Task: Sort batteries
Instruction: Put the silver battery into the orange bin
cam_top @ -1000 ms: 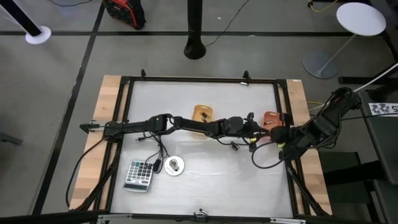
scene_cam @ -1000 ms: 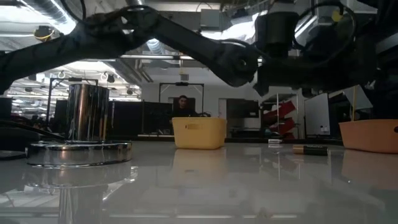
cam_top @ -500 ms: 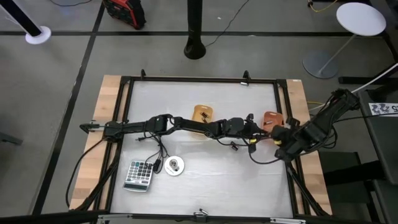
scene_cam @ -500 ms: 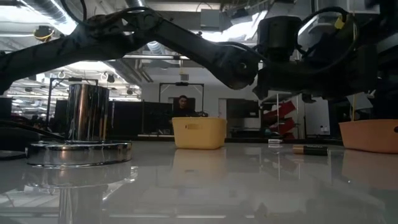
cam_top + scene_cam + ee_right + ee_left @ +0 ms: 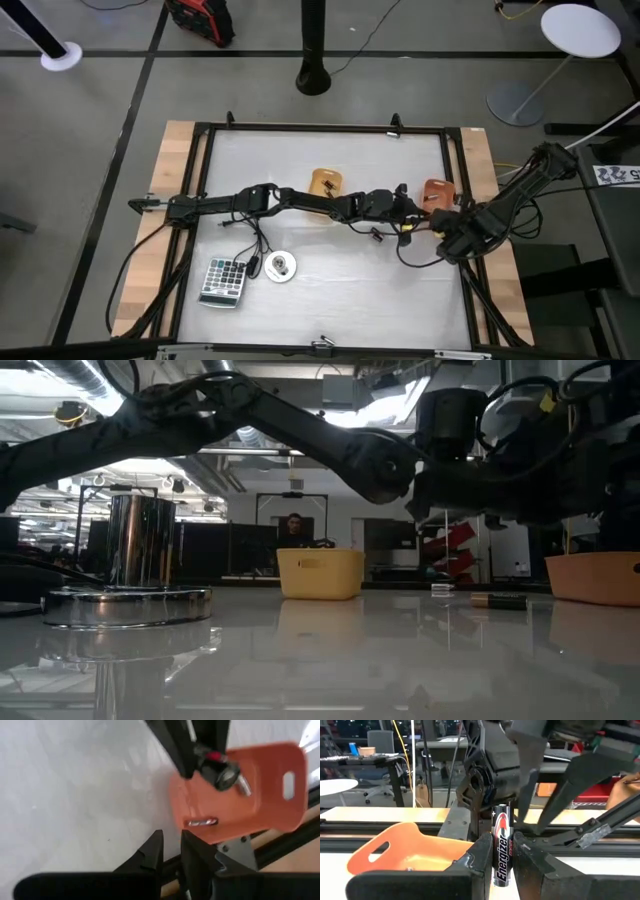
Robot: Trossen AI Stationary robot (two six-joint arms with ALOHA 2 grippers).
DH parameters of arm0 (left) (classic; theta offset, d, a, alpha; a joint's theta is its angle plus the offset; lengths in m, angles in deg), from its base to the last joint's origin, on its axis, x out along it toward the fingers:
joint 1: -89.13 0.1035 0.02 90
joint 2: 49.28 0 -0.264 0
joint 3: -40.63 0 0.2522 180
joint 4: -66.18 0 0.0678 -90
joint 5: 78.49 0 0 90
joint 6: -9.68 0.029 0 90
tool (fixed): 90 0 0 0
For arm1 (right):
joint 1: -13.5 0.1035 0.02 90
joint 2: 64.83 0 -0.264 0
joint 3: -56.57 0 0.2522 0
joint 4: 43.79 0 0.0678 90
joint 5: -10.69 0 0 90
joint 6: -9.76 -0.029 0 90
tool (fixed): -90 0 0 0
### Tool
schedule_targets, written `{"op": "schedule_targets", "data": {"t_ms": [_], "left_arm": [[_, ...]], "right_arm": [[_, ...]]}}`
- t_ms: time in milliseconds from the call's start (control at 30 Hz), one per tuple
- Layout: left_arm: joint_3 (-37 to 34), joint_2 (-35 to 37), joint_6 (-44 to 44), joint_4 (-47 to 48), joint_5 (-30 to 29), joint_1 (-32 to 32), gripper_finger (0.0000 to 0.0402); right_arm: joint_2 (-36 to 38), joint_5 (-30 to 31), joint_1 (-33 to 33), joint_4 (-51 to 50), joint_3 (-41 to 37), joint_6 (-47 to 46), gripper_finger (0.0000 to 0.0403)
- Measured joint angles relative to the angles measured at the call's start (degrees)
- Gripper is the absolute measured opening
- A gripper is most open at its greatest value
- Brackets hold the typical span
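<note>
My left gripper reaches across the table and hovers beside the orange bin, shut on a black and silver battery. The right wrist view shows that battery over the orange bin, where two batteries lie on the floor. My right gripper is narrowly open and empty, hanging near the table's right edge. The yellow bin holds dark batteries. Loose batteries lie flat on the table under the left arm. My left gripper pinches the battery's lower half between its two fingers. The battery stands upright in the hold, its top end rising above the fingertips. It is lifted clear of the table, over the orange bin.
A calculator and a round white disc with a cable sit at the near left. In the low view the disc carries a shiny metal cylinder. A black frame rims the white table. A person sits in the room beyond.
My right gripper has come down lower beside the orange bin and turned. The left arm and its battery have dipped slightly.
</note>
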Motion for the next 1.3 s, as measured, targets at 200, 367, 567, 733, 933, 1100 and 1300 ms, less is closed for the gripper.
{"op": "schedule_targets", "data": {"t_ms": [200, 367, 567, 733, 933, 1100, 1300], "left_arm": [[0.00, 0.00, 0.00, 0.08, 0.00, 0.00, 0.0052], [0.00, 0.00, 0.00, 0.20, 0.00, 0.00, 0.0052], [0.00, 0.00, 0.03, 0.37, 0.00, 0.00, 0.0052], [0.00, 0.00, 1.91, 2.34, 0.00, 0.00, 0.0052], [-0.02, 0.00, 1.93, 3.17, 0.00, 0.32, 0.0052], [-0.02, 0.00, 1.47, 3.55, 0.02, 1.15, 0.0052], [-0.02, 0.00, 1.35, 3.20, 1.10, 2.26, 0.0052]], "right_arm": [[-0.08, 1.53, -0.03, 1.31, -1.34, 1.60, 0.0065], [-0.08, 1.63, -0.03, 5.24, -2.33, -0.86, 0.0065], [-0.10, 4.12, -0.03, 7.19, -2.33, -4.31, 0.0065], [-0.10, 3.84, -0.02, 7.70, -2.83, -10.98, 0.0065], [-1.05, 2.45, -0.03, 10.71, -4.13, -20.52, 0.0065], [-1.37, 3.59, -0.03, 8.50, -4.15, -22.53, 0.0065], [-2.38, 4.77, -0.04, 6.39, -4.73, -19.70, 0.0065]]}}
